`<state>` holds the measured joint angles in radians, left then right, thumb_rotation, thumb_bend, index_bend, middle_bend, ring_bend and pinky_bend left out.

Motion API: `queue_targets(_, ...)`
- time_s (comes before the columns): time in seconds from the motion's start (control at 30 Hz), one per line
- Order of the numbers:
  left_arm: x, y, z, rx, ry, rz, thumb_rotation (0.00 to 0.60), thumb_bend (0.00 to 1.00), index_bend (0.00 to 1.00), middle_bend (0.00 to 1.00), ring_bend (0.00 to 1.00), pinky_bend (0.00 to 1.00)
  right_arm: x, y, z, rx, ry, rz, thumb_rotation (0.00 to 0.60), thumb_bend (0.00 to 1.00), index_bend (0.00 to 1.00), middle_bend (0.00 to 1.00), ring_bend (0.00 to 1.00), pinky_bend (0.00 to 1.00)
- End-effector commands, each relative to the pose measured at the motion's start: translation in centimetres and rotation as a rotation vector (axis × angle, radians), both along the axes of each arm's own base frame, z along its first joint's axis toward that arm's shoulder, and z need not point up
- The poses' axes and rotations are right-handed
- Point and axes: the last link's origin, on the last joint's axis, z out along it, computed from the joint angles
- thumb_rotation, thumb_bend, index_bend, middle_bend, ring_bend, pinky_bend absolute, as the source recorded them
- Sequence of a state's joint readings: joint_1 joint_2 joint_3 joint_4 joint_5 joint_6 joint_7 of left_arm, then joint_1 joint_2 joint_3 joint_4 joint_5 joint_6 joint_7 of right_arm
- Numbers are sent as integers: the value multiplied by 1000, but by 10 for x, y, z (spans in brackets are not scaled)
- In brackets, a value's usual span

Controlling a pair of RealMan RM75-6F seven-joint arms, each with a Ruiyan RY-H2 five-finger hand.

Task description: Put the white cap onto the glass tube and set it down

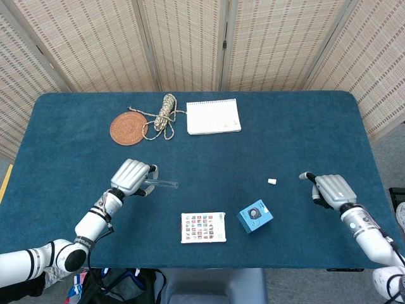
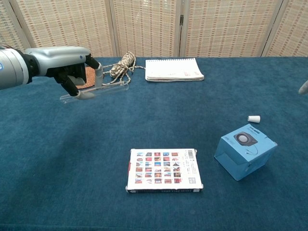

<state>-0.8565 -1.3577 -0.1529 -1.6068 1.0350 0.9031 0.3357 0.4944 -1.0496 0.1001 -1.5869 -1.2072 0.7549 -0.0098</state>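
I can read no words or numbers anywhere. The flat card [image 2: 163, 170] just left of the blue box [image 2: 244, 150] carries a grid of tiny coloured pictures and a barcode, too small to make out. The blue box shows a round dark emblem, a thin line drawing and small lettering I can't read. The notebook's [image 2: 173, 69] faint marks are illegible.

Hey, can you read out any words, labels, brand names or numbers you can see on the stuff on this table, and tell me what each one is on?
No text can be read in either view.
Notebook: faint marks on the page, too small to read.
Picture card: a grid of tiny coloured pictures and a barcode, too blurred to read.
Blue box: a round dark emblem on top, no legible lettering.
Glass tube and white cap: no markings visible.
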Motion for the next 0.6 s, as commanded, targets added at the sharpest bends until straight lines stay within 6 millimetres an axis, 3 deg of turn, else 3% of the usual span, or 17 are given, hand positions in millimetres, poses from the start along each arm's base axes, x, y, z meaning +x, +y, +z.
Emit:
queue_targets(0.03,-1,-1,0,-2,2,3,600,371,560,1000,952,1000,-1,-13,-13,30,6,-23,600,1000,225,1000,1000,1000)
queue_targets(0.4,-5,-3,-5,-13,13,11,600,371,560,1000,953,1000,-1,-36,-56,136,16,-73,600,1000,225,1000,1000,1000)
queue_targets(0.6,-6,-3,-6,-16,16,15,600,370,559,1000,953,1000,1,-40,-67,160,25,-73,600,1000,225,1000,1000,1000)
